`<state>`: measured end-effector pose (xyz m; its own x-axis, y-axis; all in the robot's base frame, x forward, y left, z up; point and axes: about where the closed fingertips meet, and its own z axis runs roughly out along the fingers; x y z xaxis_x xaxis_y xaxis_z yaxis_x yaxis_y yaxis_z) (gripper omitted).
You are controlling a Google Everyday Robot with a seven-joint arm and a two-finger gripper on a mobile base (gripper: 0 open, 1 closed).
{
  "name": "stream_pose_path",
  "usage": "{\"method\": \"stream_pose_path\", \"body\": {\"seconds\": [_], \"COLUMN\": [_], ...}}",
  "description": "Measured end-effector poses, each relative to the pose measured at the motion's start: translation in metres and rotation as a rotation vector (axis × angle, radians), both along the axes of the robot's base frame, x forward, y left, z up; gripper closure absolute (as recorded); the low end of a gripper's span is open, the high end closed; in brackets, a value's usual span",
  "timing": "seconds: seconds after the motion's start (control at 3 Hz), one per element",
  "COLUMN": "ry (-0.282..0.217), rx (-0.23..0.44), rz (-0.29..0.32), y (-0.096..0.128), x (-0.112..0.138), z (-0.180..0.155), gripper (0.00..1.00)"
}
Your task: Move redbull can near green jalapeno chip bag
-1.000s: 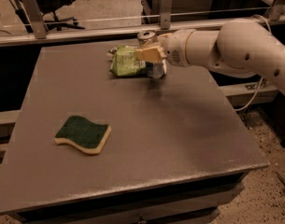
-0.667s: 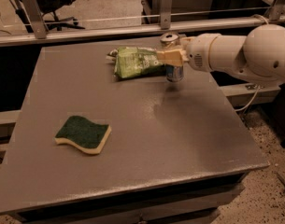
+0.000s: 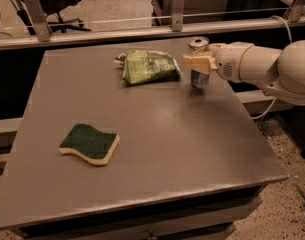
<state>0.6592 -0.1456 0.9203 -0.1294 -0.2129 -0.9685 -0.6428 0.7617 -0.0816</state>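
So the whole thing comes down to the gap between the redbull can (image 3: 200,80) and the green jalapeno chip bag (image 3: 149,66). The end effector (image 3: 197,63) comes in from the right of the camera view at the far edge of the surface (image 3: 167,134), and it looks closed around the middle of the can. The silver top pokes out above it and the blue lower part shows below. The can is upright, long axis straight up and down. I honestly can't tell if its base is on the surface or a hair above it. The bag lies flat just to the left of the can in this view, at about the same depth, with its long side running roughly left to right. Its nearest edge points at the can, with only a thin strip of bare surface between them, so they're close but not touching. My read is the can is basically where it needs to be, and if anything a tiny nudge leftward or a straight set-down would do it. The risk would be bumping the bag or tipping a tall skinny can on release. The sponge (image 3: 89,143) is way off toward the front left, well apart from all this.
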Motion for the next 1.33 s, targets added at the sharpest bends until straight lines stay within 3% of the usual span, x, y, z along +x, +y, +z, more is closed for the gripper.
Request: {"method": "stream_pose_path", "body": {"seconds": [0.33, 0.67, 1.33], "ry": [-0.033, -0.042, -0.032], "rx": [0.030, 0.051, 0.081], "rz": [0.023, 0.045, 0.072], "y": [0.012, 0.025, 0.041], "x": [0.017, 0.029, 0.033], "z": [-0.003, -0.007, -0.020], "gripper": [1.00, 0.82, 0.35]}}
